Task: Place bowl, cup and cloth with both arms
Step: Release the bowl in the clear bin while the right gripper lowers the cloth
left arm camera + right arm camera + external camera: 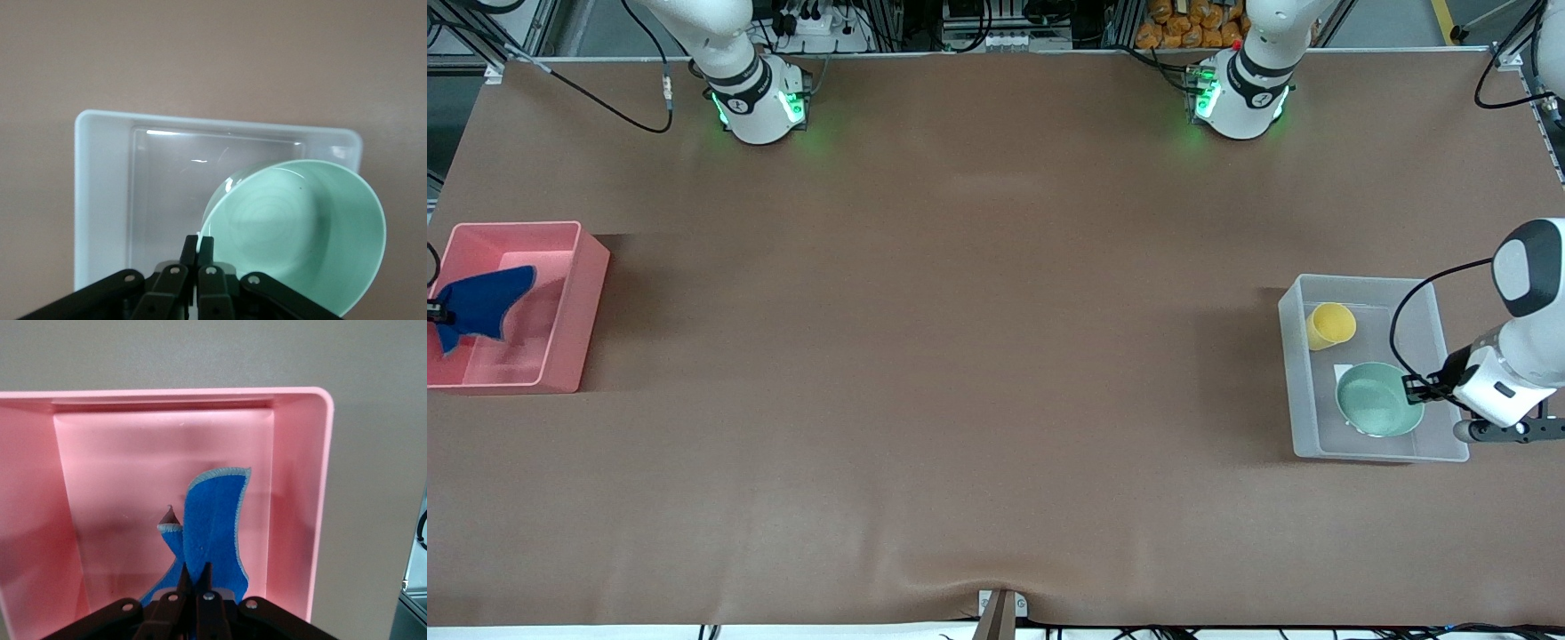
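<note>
My left gripper (pixel 1412 388) is shut on the rim of the pale green bowl (pixel 1376 400) and holds it tilted over the clear plastic bin (pixel 1291 373) at the left arm's end of the table. In the left wrist view the fingers (pixel 198 243) pinch the bowl's edge (pixel 300 233) above the bin (pixel 100 200). The yellow cup (pixel 1330 324) lies in that bin, farther from the front camera than the bowl. My right gripper (pixel 436 311) is shut on the blue cloth (pixel 485 300), which hangs over the pink bin (pixel 578 302). The right wrist view shows the gripper (pixel 198 570), cloth (pixel 213 520) and bin (pixel 293 520).
The brown table mat (pixel 960 356) stretches between the two bins. The arms' green-lit bases (pixel 760 102) stand along the table edge farthest from the front camera.
</note>
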{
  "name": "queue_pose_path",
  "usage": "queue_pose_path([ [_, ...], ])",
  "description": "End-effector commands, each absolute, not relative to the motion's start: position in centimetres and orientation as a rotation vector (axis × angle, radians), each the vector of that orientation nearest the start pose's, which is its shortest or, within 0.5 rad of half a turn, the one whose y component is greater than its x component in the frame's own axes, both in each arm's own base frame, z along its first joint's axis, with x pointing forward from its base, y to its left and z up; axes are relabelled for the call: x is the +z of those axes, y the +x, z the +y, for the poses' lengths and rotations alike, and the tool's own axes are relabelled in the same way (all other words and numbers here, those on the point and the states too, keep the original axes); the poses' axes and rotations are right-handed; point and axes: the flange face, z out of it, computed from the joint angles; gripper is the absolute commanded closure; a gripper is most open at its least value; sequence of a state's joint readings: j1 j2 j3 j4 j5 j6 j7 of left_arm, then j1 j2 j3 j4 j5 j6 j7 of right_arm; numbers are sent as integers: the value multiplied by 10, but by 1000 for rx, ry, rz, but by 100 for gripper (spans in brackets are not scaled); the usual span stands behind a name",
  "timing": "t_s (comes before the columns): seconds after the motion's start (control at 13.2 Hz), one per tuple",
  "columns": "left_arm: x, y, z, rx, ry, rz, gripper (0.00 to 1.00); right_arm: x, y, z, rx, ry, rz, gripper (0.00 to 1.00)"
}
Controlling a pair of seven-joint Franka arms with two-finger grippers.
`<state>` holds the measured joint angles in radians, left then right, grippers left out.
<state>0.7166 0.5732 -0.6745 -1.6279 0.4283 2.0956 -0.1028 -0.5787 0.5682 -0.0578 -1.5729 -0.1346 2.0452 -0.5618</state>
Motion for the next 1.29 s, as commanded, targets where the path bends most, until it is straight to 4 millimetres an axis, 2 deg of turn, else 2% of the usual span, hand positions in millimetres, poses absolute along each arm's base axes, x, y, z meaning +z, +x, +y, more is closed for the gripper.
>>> queue_pose_path([
  [0.0,318,670,133,0,-3164,-54,100,283,554,-414,224,-3185,-9,100],
  [0.23,278,661,158,43,-3182,-97,100,264,554,-414,245,-3171,-12,100],
  [0.38,271,656,155,69,-3186,-88,100,254,553,-414,257,-3165,-11,100],
  [0.45,269,656,154,70,-3189,-88,81,249,553,-414,255,-3164,-11,100],
  [0.53,268,657,154,68,-3188,-89,36,246,553,-414,255,-3164,-12,100],
  [0.61,272,657,155,59,-3184,-90,0,244,552,-414,257,-3161,-11,100],
  [0.68,280,657,155,57,-3174,-83,0,244,553,-413,259,-3162,-15,90],
  [0.76,298,659,152,24,-3158,-77,0,244,553,-413,261,-3161,-15,24],
  [0.83,325,658,142,8,-3139,-58,0,245,554,-411,257,-3160,-15,0],
  [0.98,396,648,114,38,-3087,-21,0,263,564,-401,231,-3172,-42,0],
  [1.14,477,633,86,-31,-3094,-77,0,312,577,-382,165,-3194,-83,0],
  [1.21,508,625,68,-82,-3101,-80,0,332,584,-366,164,-3193,-105,0],
])
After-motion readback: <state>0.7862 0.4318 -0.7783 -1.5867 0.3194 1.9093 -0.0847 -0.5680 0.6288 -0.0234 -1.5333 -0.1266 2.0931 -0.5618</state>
